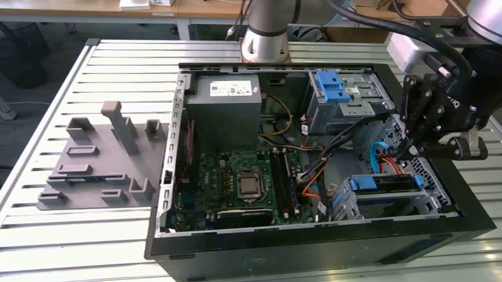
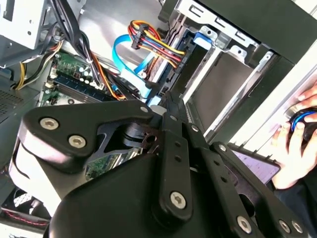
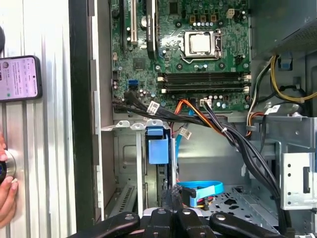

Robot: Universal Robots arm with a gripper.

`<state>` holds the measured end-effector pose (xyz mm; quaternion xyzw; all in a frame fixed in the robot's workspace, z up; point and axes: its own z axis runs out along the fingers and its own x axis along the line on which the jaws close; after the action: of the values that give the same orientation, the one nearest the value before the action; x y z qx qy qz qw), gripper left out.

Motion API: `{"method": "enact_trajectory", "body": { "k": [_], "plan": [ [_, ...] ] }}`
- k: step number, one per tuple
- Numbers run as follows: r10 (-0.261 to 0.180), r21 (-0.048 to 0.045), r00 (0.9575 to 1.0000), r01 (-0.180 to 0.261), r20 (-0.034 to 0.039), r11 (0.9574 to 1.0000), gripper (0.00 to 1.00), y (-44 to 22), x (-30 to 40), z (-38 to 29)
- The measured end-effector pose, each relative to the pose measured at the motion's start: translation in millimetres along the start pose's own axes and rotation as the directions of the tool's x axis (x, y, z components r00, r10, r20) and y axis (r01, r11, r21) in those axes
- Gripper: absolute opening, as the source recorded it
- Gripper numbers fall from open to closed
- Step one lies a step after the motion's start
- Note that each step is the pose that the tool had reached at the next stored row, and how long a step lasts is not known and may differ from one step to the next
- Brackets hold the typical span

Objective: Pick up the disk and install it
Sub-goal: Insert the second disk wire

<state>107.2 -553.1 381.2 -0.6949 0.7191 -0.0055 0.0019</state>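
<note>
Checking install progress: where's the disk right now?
In the exterior view the disk lies in the drive bay at the computer case's lower corner on the exterior view's right, just below the gripper and beside the motherboard.

**Arrangement of the opened computer case on the worktop**

The computer case [image 1: 314,235] lay open on the slatted worktop [image 1: 47,247]. A moulded fixture tray [image 1: 102,158] sat on the worktop beside the case, toward the exterior view's left. Inside the case, the power-supply box [image 1: 227,111] stood behind the motherboard [image 1: 243,182]. A drive cage [image 1: 345,97] occupied the far corner toward the exterior view's right; a bay holding the disk [image 1: 386,185] sat in the near corner on that side. Cables [image 1: 330,147] ran between them. The tool [image 1: 419,144] hung between the cage and the bay. In the first wrist view, a phone [image 3: 19,78] rested on the worktop outside the case wall, near a person's hand [image 3: 6,191].
</note>
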Motion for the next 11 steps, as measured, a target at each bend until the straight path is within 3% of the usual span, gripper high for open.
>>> {"method": "enact_trajectory", "body": {
  "k": [7, 11],
  "plan": [
    [0.0, 0.0, 1.0, 0.0, -0.0005, 1.0, 0.11, 1.8, -9.6, -2.4],
    [0.0, 0.0, 1.0, 0.0, -0.0008, 1.0, 0.11, 1.8, -10.5, -2.4]
  ]
}}
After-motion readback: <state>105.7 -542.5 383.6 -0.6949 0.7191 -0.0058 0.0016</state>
